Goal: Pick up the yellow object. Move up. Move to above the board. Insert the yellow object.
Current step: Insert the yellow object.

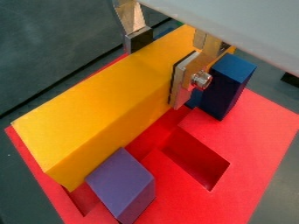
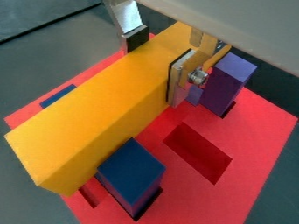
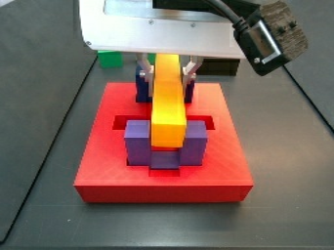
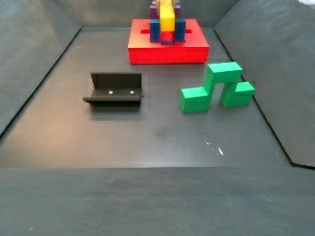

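The yellow object (image 1: 100, 109) is a long yellow-orange bar held just above the board (image 1: 246, 131), a thick red slab. It also shows in a wrist view (image 2: 93, 118) and in both side views (image 3: 167, 103) (image 4: 165, 16). The bar is held between the arms of the purple U-shaped block (image 3: 166, 142) and the blue U-shaped block (image 1: 229, 83). My gripper (image 1: 158, 59) is shut on the bar near its middle, one finger (image 1: 183, 77) pressed flat on its side and the other pad (image 1: 138, 40) at the opposite edge.
An open recessed slot (image 1: 198, 153) lies in the slab beside the bar. On the floor stand the dark fixture (image 4: 114, 90) and a green stepped block (image 4: 215, 88), well away from the slab (image 4: 138, 51). Grey walls ring the floor.
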